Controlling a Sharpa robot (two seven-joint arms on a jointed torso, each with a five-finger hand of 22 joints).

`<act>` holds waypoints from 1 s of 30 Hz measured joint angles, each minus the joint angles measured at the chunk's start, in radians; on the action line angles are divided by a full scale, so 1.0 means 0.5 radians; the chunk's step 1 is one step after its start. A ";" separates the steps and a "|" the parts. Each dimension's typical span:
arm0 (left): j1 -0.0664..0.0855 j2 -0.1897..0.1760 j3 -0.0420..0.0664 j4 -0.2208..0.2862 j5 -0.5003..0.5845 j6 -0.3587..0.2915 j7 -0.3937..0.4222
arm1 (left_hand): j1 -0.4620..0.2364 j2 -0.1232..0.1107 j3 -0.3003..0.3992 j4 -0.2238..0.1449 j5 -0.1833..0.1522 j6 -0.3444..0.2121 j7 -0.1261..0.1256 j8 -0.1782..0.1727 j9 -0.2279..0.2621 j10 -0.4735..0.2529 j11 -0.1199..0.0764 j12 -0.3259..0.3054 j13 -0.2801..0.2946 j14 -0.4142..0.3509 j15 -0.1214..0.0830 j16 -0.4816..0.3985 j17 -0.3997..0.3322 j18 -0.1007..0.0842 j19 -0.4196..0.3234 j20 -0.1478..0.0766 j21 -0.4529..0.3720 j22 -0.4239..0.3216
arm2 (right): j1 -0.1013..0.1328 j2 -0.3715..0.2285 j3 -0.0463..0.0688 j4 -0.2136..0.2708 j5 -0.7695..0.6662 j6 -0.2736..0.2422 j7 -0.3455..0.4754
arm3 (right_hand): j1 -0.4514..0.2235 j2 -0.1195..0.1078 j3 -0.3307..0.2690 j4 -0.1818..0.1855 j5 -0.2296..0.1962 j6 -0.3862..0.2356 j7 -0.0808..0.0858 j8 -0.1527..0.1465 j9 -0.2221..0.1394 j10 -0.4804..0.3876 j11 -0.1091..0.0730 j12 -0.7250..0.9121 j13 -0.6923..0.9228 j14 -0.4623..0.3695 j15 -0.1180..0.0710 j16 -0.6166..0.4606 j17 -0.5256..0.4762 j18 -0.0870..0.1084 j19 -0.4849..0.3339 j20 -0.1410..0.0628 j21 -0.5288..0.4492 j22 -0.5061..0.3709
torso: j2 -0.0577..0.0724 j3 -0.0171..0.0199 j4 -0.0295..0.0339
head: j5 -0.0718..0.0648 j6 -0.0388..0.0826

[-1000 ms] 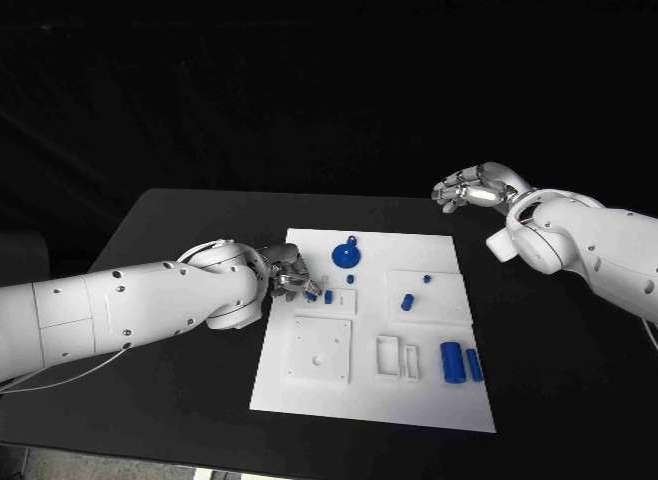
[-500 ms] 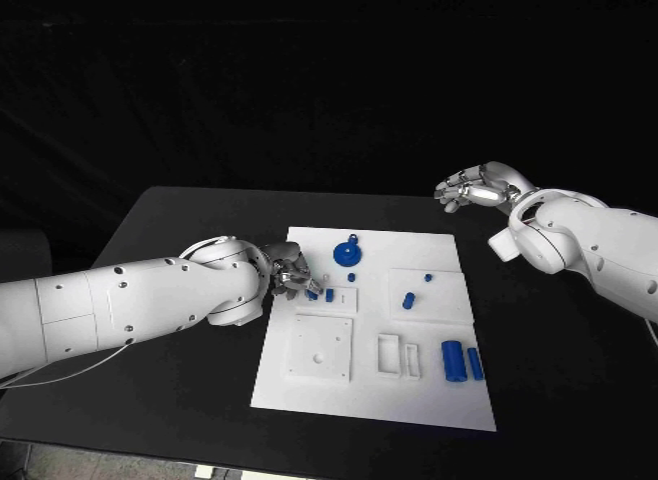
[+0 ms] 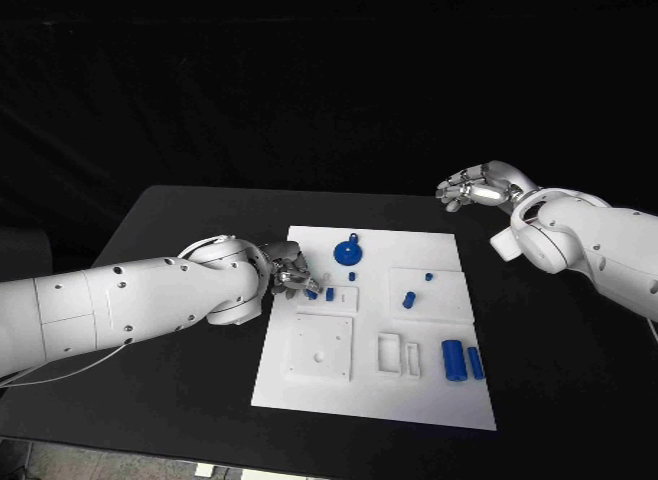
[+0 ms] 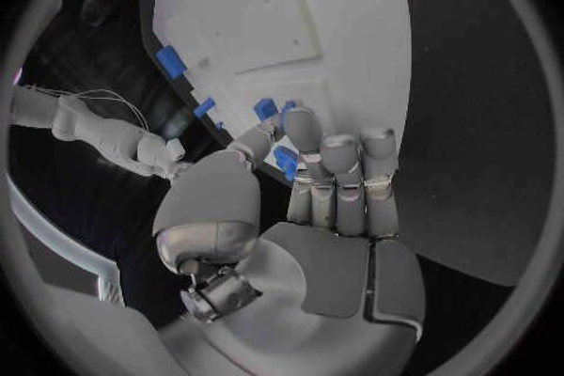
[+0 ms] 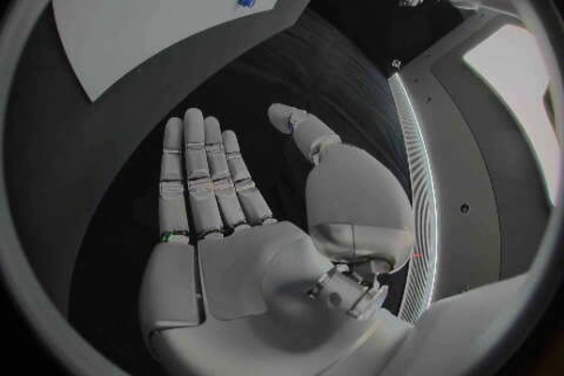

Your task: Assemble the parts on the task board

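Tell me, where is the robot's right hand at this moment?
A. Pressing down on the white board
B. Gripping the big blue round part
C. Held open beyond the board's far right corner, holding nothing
C: the right hand hangs open above the black table, off the task board.

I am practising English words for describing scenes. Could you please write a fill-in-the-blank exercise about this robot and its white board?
1. The task board lies on a table whose colour is ____.
2. The small parts, such as the round part, are coloured ____.
3. The hand reaching over the board's edge is the robot's ____ hand.
4. The right hand hovers off the board and holds ____.

Missing words: black; blue; left; nothing
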State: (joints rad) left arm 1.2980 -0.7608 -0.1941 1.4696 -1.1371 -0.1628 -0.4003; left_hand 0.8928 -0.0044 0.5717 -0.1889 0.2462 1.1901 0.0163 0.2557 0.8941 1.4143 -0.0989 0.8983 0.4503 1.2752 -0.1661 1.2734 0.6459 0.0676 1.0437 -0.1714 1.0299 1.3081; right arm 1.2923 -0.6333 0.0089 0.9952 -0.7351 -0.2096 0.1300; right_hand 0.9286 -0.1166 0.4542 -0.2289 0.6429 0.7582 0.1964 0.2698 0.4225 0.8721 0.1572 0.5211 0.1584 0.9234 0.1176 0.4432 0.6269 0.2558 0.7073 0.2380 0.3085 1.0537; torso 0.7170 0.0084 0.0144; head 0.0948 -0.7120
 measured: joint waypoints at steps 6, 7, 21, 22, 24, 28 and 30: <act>-0.001 -0.013 0.000 0.008 -0.015 -0.001 0.001 | 0.000 0.000 0.001 0.000 -0.007 0.000 0.000 0.007 -0.001 0.000 0.000 0.000 0.000 0.002 -0.002 0.000 0.000 0.000 0.000 0.000 0.000 0.000 | 0.000 -0.001 0.000 0.000 0.000 0.000 0.000 | 0.002 0.002 0.000 0.000 0.000 0.000 0.000 0.000 0.000 0.000 0.000 0.000 0.000 0.000 0.000 0.000 -0.001 0.000 0.000 0.000 0.000 0.000 | 0.000 0.0000 -0.002 | 0.002 -0.003; -0.001 -0.015 0.000 0.009 -0.016 -0.001 0.001 | 0.000 0.000 0.001 0.001 -0.007 0.000 0.000 0.007 -0.001 0.000 0.000 0.000 0.000 0.002 -0.002 0.000 0.000 0.000 0.000 0.000 0.000 0.000 | 0.000 -0.001 0.000 0.000 0.000 0.000 0.000 | 0.002 0.002 0.000 0.000 0.000 0.000 0.000 0.000 0.000 0.000 0.000 0.000 0.000 0.000 0.000 0.000 -0.001 0.000 0.000 0.000 0.000 0.000 | 0.000 0.0000 -0.002 | 0.002 -0.004; -0.004 -0.020 0.000 0.015 -0.037 -0.009 0.004 | 0.000 0.000 0.001 0.001 -0.006 0.000 0.000 0.007 0.000 0.000 0.000 0.000 0.002 0.002 -0.002 0.000 0.000 -0.001 0.000 0.000 0.000 -0.001 | 0.000 0.000 0.000 -0.001 0.000 0.002 0.000 | 0.002 0.002 0.000 0.000 0.000 0.000 0.000 0.000 -0.002 0.000 0.000 0.000 -0.002 0.000 0.000 0.000 -0.001 0.000 0.000 0.000 -0.008 -0.002 | 0.000 -0.0008 -0.001 | 0.000 -0.005; -0.004 -0.021 0.000 0.016 -0.039 -0.009 0.004 | 0.000 0.000 0.001 0.001 -0.006 0.001 0.000 0.007 0.000 0.000 0.000 0.000 0.002 0.002 -0.002 0.000 0.000 -0.001 0.000 0.000 0.000 -0.001 | 0.000 0.000 0.000 -0.001 0.000 0.002 0.000 | 0.002 0.002 0.000 0.000 0.000 0.000 0.000 0.000 -0.002 0.000 0.000 0.000 -0.002 0.000 0.000 0.000 -0.001 0.000 0.000 0.000 -0.008 -0.002 | 0.000 -0.0006 -0.001 | 0.000 -0.005; -0.004 -0.021 0.000 0.016 -0.044 -0.009 0.005 | 0.000 0.000 0.001 0.001 -0.006 0.001 0.000 0.007 0.000 0.000 0.000 0.000 0.001 0.002 -0.002 0.000 0.000 -0.001 0.000 0.000 0.000 -0.001 | 0.000 0.000 0.000 -0.001 0.000 0.002 0.000 | 0.002 0.002 0.000 0.000 0.000 0.000 0.000 0.000 -0.001 0.000 0.000 0.000 -0.003 0.000 0.000 0.000 -0.002 0.000 0.000 0.000 -0.008 -0.002 | 0.000 -0.0002 -0.001 | 0.000 -0.005; -0.005 -0.021 0.000 0.017 -0.051 -0.009 0.005 | 0.000 0.000 0.000 0.000 -0.006 0.001 0.000 0.007 0.002 0.000 0.000 0.000 0.001 0.002 -0.002 0.000 0.000 -0.001 0.000 0.000 0.000 -0.001 | 0.000 0.000 0.000 -0.001 0.000 0.002 0.000 | 0.002 0.002 0.000 0.000 0.000 0.000 0.000 0.000 -0.001 0.000 0.000 0.000 -0.004 0.000 0.000 0.000 -0.002 0.000 0.000 0.000 -0.008 -0.002 | 0.000 0.0000 -0.001 | 0.000 -0.006; -0.005 -0.021 0.000 0.017 -0.055 -0.009 0.006 | 0.000 0.000 0.000 -0.001 -0.006 0.001 0.000 0.007 0.002 0.000 0.000 0.000 0.001 0.002 -0.002 0.000 0.000 -0.001 0.000 0.000 0.000 -0.001 | 0.000 -0.001 0.000 -0.001 0.000 0.002 0.000 | 0.002 0.002 0.000 0.000 0.000 0.000 0.000 0.000 -0.001 0.000 0.000 0.000 -0.003 0.000 0.000 0.000 -0.002 0.000 0.000 0.000 -0.008 -0.002 | 0.000 0.0000 -0.001 | 0.000 -0.007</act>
State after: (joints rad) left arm 1.2955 -0.7714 -0.1942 1.4784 -1.1646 -0.1671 -0.3973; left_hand 0.8929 -0.0044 0.5715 -0.1891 0.2434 1.1905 0.0165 0.2594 0.8951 1.4143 -0.0989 0.8982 0.4510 1.2762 -0.1672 1.2733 0.6459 0.0669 1.0436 -0.1712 1.0298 1.3076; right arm 1.2922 -0.6335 0.0088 0.9946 -0.7350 -0.2084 0.1298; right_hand 0.9295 -0.1157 0.4542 -0.2289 0.6429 0.7582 0.1964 0.2698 0.4218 0.8721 0.1572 0.5211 0.1566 0.9235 0.1175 0.4432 0.6257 0.2558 0.7074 0.2379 0.3045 1.0529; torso 0.7169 0.0084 0.0138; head 0.0948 -0.7157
